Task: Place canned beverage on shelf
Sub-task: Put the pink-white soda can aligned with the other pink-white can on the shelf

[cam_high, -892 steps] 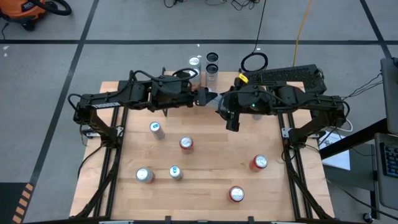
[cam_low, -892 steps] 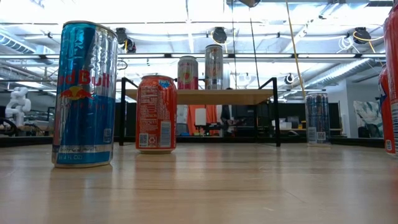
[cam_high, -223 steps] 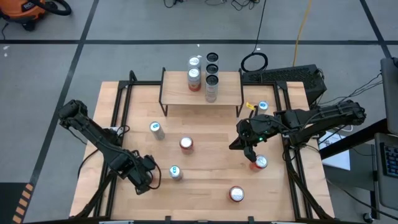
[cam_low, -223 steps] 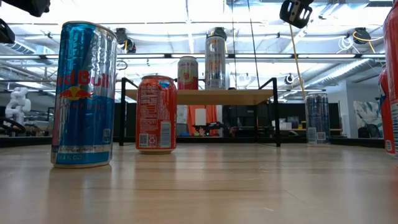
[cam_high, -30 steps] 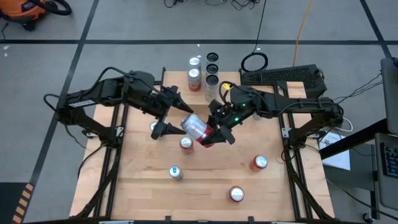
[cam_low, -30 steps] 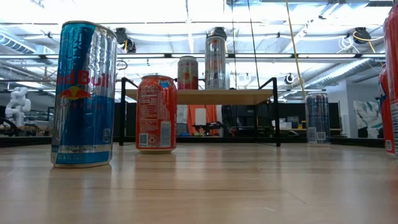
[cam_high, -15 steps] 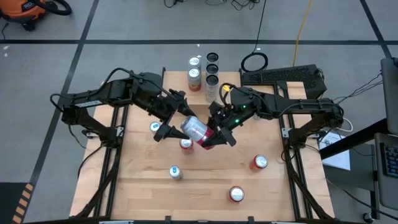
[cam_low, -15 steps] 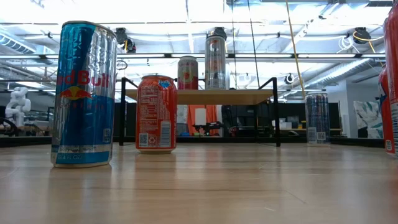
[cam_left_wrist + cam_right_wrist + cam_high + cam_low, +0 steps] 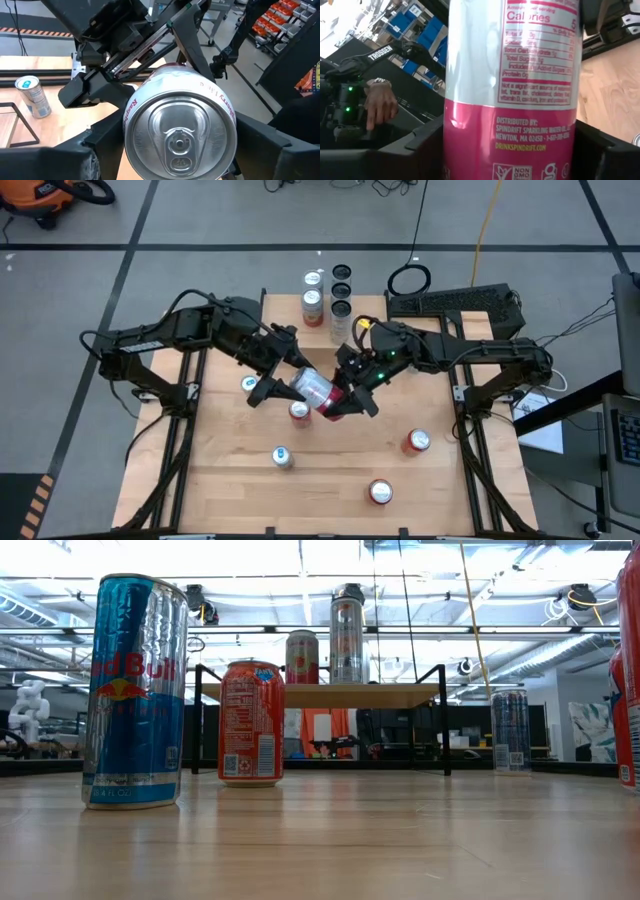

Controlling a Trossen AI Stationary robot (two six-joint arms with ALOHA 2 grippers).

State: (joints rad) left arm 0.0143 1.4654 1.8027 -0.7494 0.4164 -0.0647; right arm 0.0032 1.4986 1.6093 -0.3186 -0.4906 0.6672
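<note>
A white and pink can hangs lying on its side above the middle of the table, between my two grippers. My right gripper is shut on its body from the right. My left gripper meets its top end from the left and is shut on it. The shelf stands at the table's far edge with five cans upright on top; in the high view my arms partly cover it. My left gripper has the can's top end between its two fingers, on the side wall just behind the rim. The fingers come about level from the table's left, along the can. My right gripper pinches the can's pink lower body between its two fingers, which lie across the can. It comes from the table's right. The can is lifted clear of the table, on its side, its top toward my left arm.
Several cans stand on the table below: one red-topped, one blue, two red at the right, one under my left arm. More cans stand on the shelf. A person's hand shows beyond the table.
My left gripper has moved a little toward the table's right, up to the can's top end, and its fingers have drawn in around it. My right gripper has kept still with the can, which stays lifted on its side.
</note>
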